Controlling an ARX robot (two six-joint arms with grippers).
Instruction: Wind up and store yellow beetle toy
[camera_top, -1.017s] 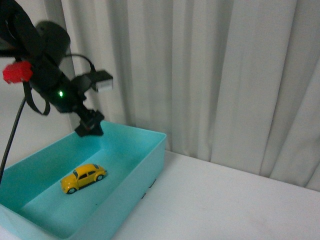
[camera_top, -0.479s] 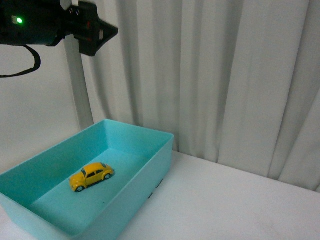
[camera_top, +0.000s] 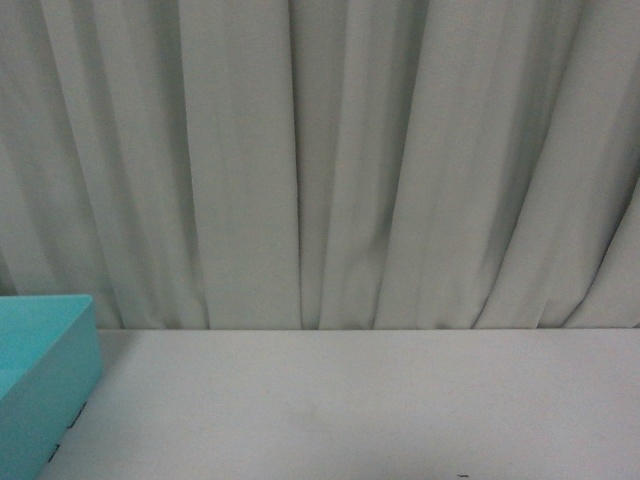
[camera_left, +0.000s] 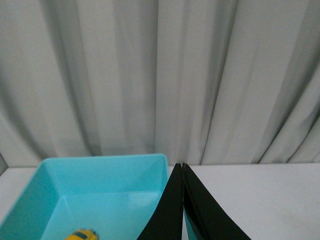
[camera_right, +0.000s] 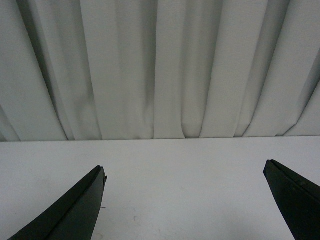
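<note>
One toy car (camera_left: 81, 235) (yellow) is seen lying inside the teal bin (camera_left: 100, 165), so storing looks done; the left gripper (camera_left: 182, 167) is pressed together, empty, while the right gripper (camera_right: 185, 172) is spread wide

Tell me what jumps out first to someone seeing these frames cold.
The turquoise bin is the one patch of strong colour: it fills the lower part of the left wrist view, with the yellow toy car lying inside at the picture's edge. In the front view only a corner of it shows at lower left. Everything else is pale curtain and white table; the left gripper is pinched shut, the right gripper spread wide.
</note>
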